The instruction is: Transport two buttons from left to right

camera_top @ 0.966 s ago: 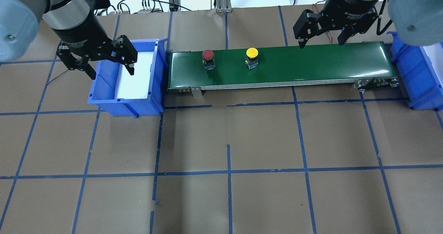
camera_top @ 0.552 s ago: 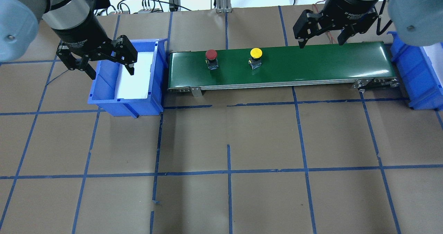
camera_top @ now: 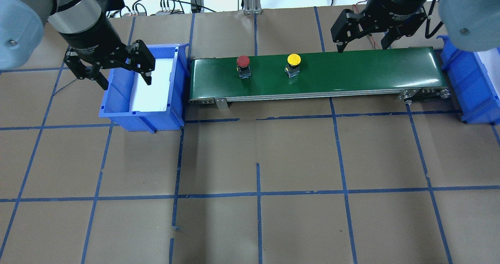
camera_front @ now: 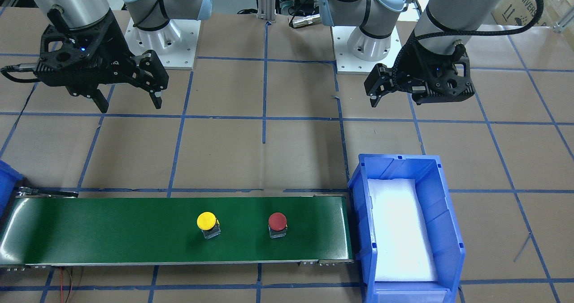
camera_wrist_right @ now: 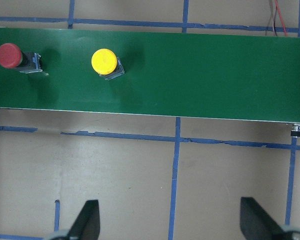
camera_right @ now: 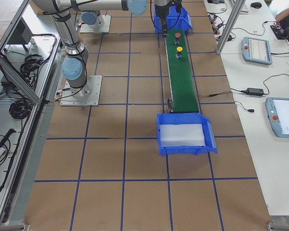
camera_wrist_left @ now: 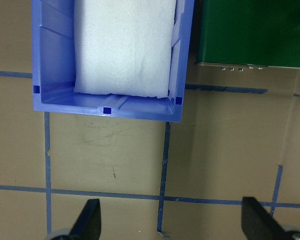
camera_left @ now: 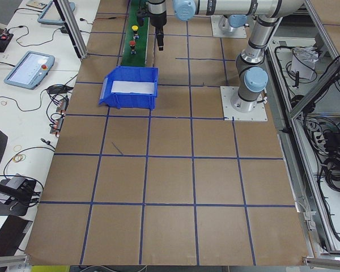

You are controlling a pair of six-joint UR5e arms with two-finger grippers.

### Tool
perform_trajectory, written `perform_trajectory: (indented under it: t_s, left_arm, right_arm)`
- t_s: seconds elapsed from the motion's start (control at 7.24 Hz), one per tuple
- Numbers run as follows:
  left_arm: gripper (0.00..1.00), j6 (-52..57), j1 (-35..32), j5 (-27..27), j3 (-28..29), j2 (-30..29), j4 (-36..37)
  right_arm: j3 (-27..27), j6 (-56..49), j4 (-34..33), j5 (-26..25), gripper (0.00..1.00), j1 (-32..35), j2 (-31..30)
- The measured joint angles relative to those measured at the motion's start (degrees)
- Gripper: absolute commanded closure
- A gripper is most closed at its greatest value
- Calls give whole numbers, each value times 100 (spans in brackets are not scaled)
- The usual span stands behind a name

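The left gripper (camera_top: pixel 127 82) hung spread wide and empty over the table in front of the blue bin (camera_top: pixel 117 100); the right gripper (camera_top: pixel 362 48), equally spread, touched nothing, seemingly above the table in front of the green belt (camera_top: pixel 351 70). On it stood the red button (camera_top: pixel 243 62), the yellow button (camera_top: pixel 293 59) at its three o'clock

yellow button (camera_top: pixel 293 59), red button (camera_top: pixel 243 61), green belt (camera_top: pixel 351 70), blue bin (camera_top: pixel 117 100)

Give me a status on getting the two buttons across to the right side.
Done: the left bin holds no buttons. The red button and the yellow button both stand on the green conveyor belt, yellow nearer its right end.
In hand: nothing. The left gripper and the right gripper are both open and empty.
Left: both buttons must reach the right bin, which holds none.
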Motion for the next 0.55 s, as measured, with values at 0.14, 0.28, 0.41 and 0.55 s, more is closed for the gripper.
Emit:
perform_trajectory:
  t_s: [0.14, 0.28, 0.41, 0.55]
  left_arm:
    - [0, 0, 0, 2, 0, 0, 0]
    - [0, 0, 0, 4, -1, 0, 0]
    - [0, 0, 0, 4, -1, 0, 0]
    - [0, 0, 0, 4, -1, 0, 0]
  right_arm:
    - [15, 0, 3, -9, 0, 7, -3]
    - [27, 0, 8, -27, 0, 12, -9]
    - [39, 1, 13, -49, 0, 10, -11]
    - [47, 0, 20, -60, 0, 9, -13]
